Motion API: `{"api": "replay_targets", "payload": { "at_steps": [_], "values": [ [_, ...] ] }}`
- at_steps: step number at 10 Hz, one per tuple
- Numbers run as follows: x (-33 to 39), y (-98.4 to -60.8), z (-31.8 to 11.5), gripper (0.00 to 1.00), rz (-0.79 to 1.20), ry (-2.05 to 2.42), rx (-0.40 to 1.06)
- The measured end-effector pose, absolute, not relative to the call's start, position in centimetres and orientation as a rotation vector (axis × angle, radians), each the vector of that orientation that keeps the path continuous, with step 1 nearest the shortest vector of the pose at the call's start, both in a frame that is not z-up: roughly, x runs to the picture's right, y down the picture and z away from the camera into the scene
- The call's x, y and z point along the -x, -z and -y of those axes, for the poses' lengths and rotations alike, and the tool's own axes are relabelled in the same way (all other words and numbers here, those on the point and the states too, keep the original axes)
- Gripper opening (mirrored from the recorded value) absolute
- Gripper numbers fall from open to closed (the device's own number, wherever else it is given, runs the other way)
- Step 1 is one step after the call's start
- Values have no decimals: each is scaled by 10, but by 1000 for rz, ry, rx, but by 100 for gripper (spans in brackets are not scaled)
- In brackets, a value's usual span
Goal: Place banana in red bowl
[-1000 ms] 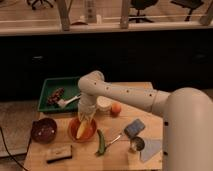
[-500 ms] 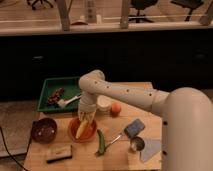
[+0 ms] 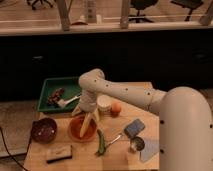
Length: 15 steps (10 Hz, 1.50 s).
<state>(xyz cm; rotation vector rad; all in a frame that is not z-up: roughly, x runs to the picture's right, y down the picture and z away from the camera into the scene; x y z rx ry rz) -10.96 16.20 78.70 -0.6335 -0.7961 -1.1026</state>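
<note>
1. We see the gripper (image 3: 86, 115) hanging just above the red bowl (image 3: 71, 130), at the end of the white arm (image 3: 120, 92) that reaches in from the right. Its two pale fingers are spread apart in a downward-flaring shape.
2. The banana (image 3: 85, 127) is in the red bowl. It stands tilted, lower end in the bowl's bright inside and upper end rising between the spread fingers. We cannot tell whether either finger touches it.
3. The red bowl sits on the wooden table (image 3: 120, 159), left of the middle.
4. Just right of the gripper stands a white cup (image 3: 104, 103), and beside that lies a small orange fruit (image 3: 116, 108).
5. Behind and to the left lies a green tray (image 3: 48, 89) with some brown bits and a white utensil in it.
6. Left of the red bowl, close by but apart from it, sits a darker maroon bowl (image 3: 44, 130). In front of the two bowls lies a pale tan bar (image 3: 59, 153).
7. Just right of the red bowl lies a green curved vegetable (image 3: 101, 142).
8. Further right we find a blue sponge (image 3: 134, 127), a metal cup (image 3: 136, 144) and a grey cloth (image 3: 149, 151) near the robot's white body (image 3: 185, 130).
</note>
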Motion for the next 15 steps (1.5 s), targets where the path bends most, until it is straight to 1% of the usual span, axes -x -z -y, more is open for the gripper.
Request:
{"api": "replay_targets", "payload": {
  "at_steps": [4, 15],
  "values": [
    [109, -793, -152, 80, 807, 1088, 633],
    [110, -793, -152, 80, 810, 1089, 636]
  ]
}}
